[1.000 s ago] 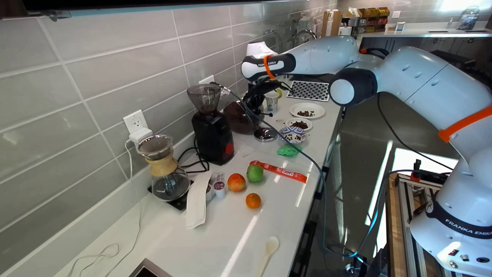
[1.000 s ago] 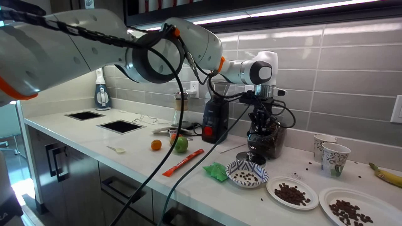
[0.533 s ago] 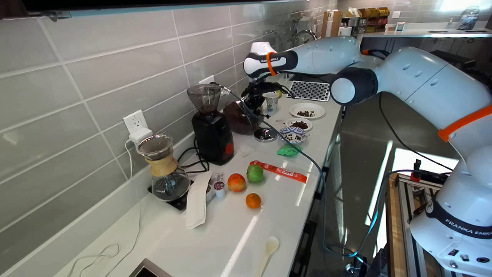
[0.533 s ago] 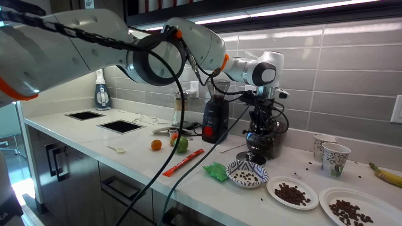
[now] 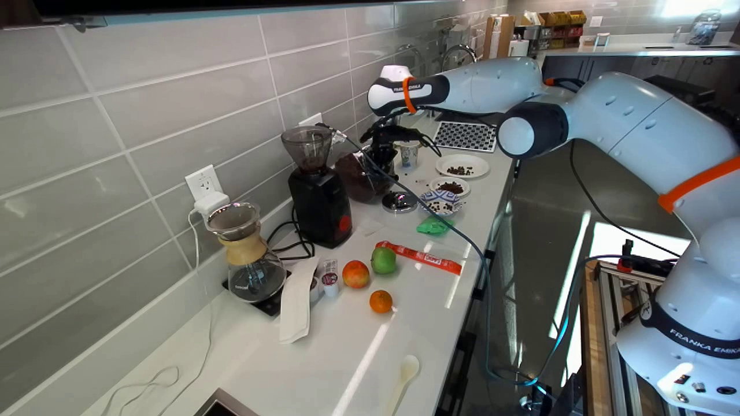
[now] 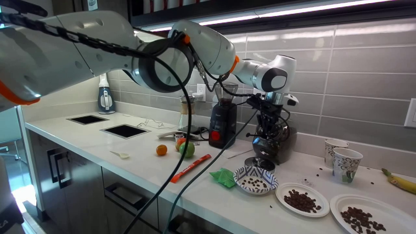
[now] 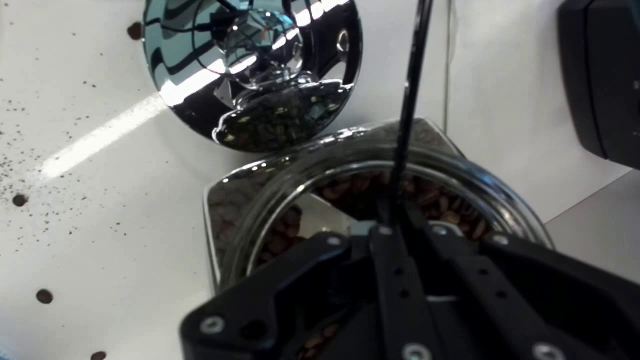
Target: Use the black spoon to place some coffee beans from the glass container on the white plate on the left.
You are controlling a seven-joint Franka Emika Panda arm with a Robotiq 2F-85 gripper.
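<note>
Gripping the black spoon (image 7: 411,95) by its thin handle, I have my pincer (image 7: 399,219) closed at the mouth of the glass container (image 7: 267,205), whether above or inside I cannot tell. The handle juts out past the rim. Coffee beans (image 7: 430,194) show inside, beneath the pincer. Just beside the container lies a shiny lid (image 7: 255,75). Farther out, a small white plate (image 6: 321,197) and a larger white plate (image 6: 386,209) each bear dark beans (image 6: 300,200).
</note>
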